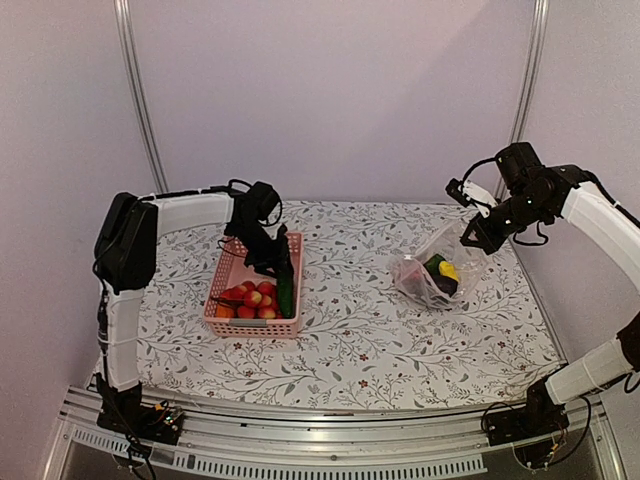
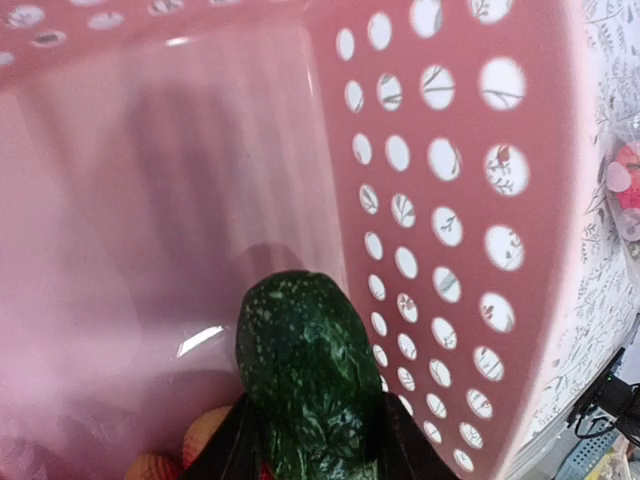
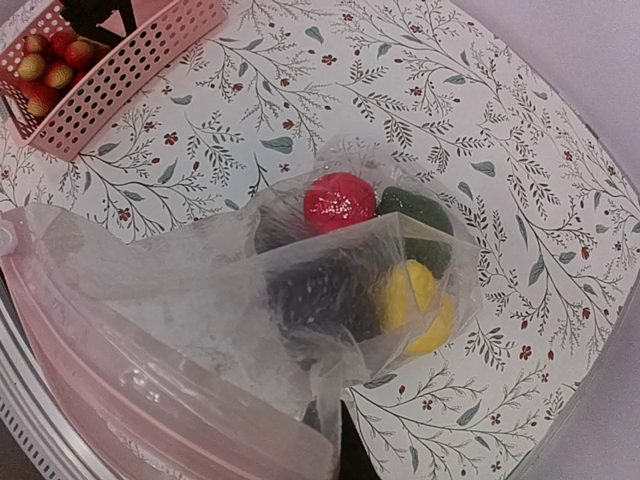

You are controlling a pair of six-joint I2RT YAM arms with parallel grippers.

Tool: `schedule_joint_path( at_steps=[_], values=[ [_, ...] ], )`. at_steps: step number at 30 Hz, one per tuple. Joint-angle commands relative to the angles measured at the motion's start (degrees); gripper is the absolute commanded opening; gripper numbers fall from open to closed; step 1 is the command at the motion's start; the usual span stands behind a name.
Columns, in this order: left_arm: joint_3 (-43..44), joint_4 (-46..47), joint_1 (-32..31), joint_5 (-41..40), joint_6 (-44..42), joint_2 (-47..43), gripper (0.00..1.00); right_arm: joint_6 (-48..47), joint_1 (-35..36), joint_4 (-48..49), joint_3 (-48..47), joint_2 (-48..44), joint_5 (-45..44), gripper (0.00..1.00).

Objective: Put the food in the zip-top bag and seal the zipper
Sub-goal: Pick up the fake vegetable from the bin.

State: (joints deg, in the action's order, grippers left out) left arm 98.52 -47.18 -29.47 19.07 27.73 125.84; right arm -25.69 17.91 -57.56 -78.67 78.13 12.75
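Observation:
In the top view my left gripper (image 1: 277, 258) reaches down into the pink basket, and in the left wrist view its dark fingers (image 2: 222, 452) press both sides of a speckled green cucumber (image 2: 305, 375). Red and yellow pieces of the food (image 1: 250, 298) lie heaped in the basket's near half. My right gripper (image 1: 480, 236) is shut on the mouth edge of the clear zip-top bag (image 3: 300, 270) and holds it up; its fingers are mostly hidden behind the plastic. The pale zipper (image 3: 170, 400) runs along the lifted edge. Inside the bag lie a red berry (image 3: 340, 200), a green piece (image 3: 415, 212), a dark purple piece (image 3: 320, 292) and a yellow one (image 3: 415, 305).
The pink lattice basket (image 1: 254, 330) stands left of centre on the flowered tablecloth (image 1: 360, 340). The bag's lower end rests on the cloth at the right. Metal posts rise at the back corners. The table's right edge curves close to the bag.

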Motion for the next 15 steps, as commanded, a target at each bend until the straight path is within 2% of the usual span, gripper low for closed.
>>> schedule_joint_path(
  at_steps=[1, 7, 15],
  values=[
    [1.83, 1.44, 2.15, -5.15, -0.18, -7.61, 0.26, -0.06, -0.25, 0.56, 0.25, -1.57, 1.22, 0.02],
    [1.88, 3.81, 2.45, -9.04, -1.66, -12.74, 0.25, -0.14, -0.26, 0.51, 0.19, -1.91, 0.97, 0.02],
    [-3.75, 19.46, -0.58, -10.26, -5.80, -24.10, 0.23, -0.48, -0.27, 0.20, 0.00, -1.31, 0.95, 0.03]
  ],
)
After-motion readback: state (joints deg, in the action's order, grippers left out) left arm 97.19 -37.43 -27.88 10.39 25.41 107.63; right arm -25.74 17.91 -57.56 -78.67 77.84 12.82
